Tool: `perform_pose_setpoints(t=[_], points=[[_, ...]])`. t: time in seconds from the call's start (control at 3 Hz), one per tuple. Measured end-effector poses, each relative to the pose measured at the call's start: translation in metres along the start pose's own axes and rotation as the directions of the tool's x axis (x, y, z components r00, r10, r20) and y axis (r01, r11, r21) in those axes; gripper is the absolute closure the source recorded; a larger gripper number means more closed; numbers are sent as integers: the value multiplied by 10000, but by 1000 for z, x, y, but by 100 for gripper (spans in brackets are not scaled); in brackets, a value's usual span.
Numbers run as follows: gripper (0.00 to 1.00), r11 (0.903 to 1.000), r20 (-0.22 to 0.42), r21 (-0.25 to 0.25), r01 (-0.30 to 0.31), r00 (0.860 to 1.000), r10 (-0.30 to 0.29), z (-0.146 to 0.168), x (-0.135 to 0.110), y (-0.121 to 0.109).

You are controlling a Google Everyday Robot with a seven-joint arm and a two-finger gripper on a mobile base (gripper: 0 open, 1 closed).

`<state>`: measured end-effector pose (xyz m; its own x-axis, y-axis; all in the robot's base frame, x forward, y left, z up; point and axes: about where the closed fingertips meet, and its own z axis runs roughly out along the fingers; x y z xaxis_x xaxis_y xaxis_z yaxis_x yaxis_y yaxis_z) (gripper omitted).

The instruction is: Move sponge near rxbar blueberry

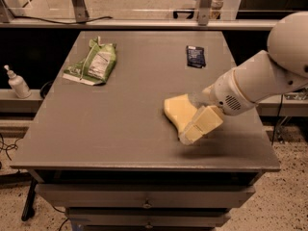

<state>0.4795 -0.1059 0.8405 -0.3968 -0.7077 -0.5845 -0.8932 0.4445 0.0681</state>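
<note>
The sponge [177,110] is a pale yellow foam block lying on the grey table [120,129], right of centre toward the front. My gripper [191,134] reaches in from the right on a white arm [255,81] and overlaps the sponge's front right end, hiding that part. The rxbar blueberry [195,56] is a small dark navy wrapper lying flat at the back right of the table, well behind the sponge and apart from it.
A green and white bag [94,64] lies at the back left of the table. A white pump bottle [18,83] stands on a low ledge left of the table. Metal posts and a rail run behind the far edge.
</note>
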Motion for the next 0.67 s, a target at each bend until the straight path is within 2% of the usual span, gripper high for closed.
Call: perform_pose_setpoints(t=[0.33, 0.67], points=[[18, 9999, -49, -3, -107, 9999, 107, 10, 5, -1], [40, 9996, -187, 117, -255, 9995, 257, 7, 16, -6]])
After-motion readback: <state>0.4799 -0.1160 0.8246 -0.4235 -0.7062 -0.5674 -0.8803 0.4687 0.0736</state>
